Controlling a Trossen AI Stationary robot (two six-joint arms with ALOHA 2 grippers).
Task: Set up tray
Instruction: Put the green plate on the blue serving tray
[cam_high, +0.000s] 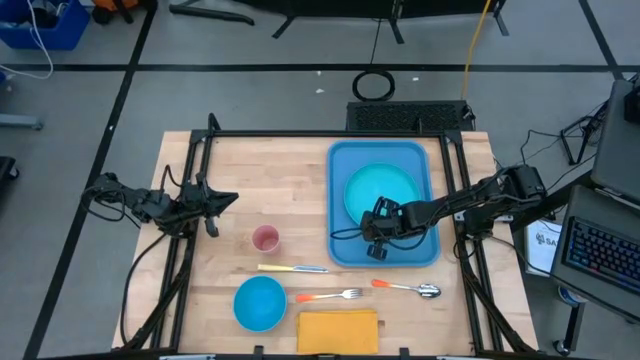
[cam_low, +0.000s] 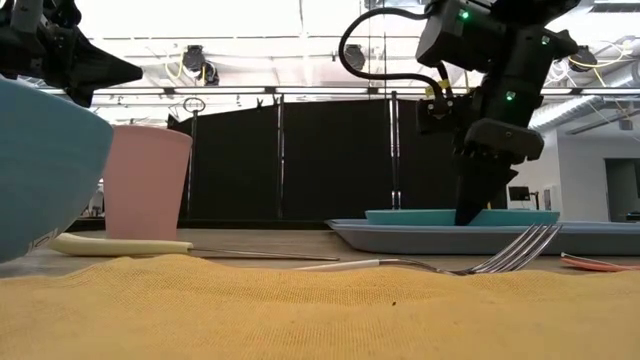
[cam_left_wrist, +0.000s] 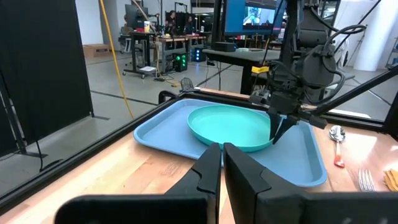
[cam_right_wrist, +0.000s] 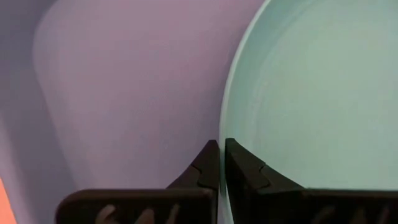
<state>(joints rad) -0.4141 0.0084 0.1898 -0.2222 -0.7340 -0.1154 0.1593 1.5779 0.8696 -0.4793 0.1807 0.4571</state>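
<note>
Right end effector (cam_right_wrist: 219, 163) pinching plate (cam_right_wrist: 311, 93) rim, on tray (cam_right_wrist: 124, 87)

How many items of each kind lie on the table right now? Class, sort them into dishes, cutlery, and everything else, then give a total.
Dishes: 3, namely plate, bowl, cup
Cutlery: 3, namely knife, fork, spoon
Other: 2, namely tray, napkin
Total: 8

Smooth plastic tray (cam_high: 340, 165) on matt wooden table (cam_high: 270, 180).
</note>
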